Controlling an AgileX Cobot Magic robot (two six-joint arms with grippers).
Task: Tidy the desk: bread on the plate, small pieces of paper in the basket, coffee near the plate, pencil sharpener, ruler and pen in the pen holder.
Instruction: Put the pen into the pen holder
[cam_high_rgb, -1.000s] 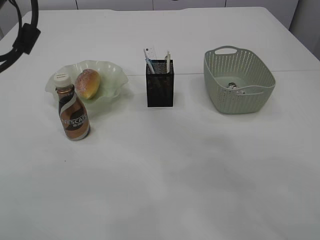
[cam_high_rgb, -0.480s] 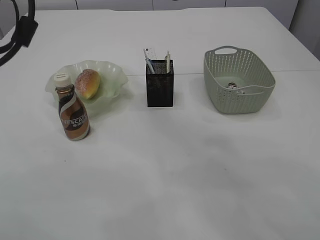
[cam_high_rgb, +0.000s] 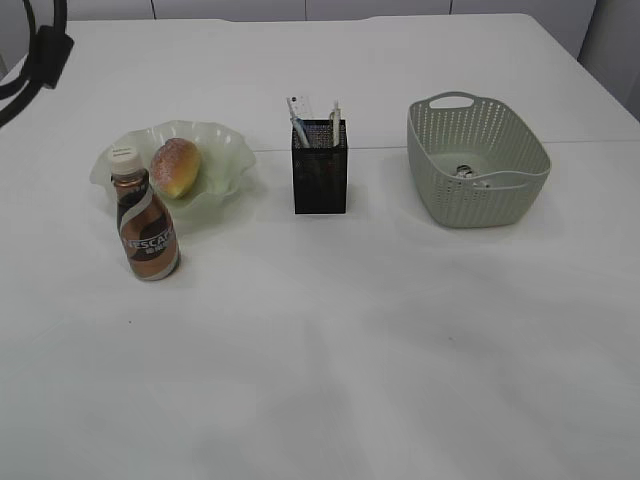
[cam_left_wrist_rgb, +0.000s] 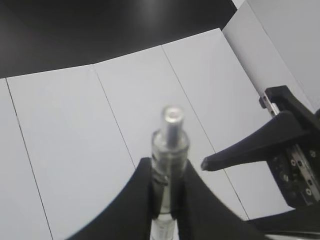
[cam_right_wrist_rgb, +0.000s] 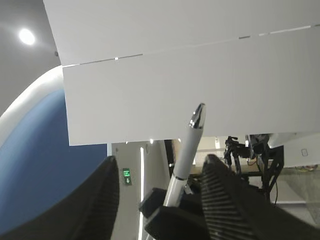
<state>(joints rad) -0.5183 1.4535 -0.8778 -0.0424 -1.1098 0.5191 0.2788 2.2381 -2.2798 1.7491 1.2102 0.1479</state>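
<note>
On the desk, bottle looks rigid, top-heavy, best taken mid-body; left gripper nearly closed around a white pen, right gripper part open, the pen between its fingers.

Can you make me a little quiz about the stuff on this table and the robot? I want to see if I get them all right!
1. Pick one: what lies on the plate? A) bread B) a ruler C) a ball of paper
2. True or false: the left end effector is wide open and empty.
3. In your own words: what stands between the plate and the basket?

Key
1. A
2. False: it is closed on a white pen.
3. The black pen holder.
</note>
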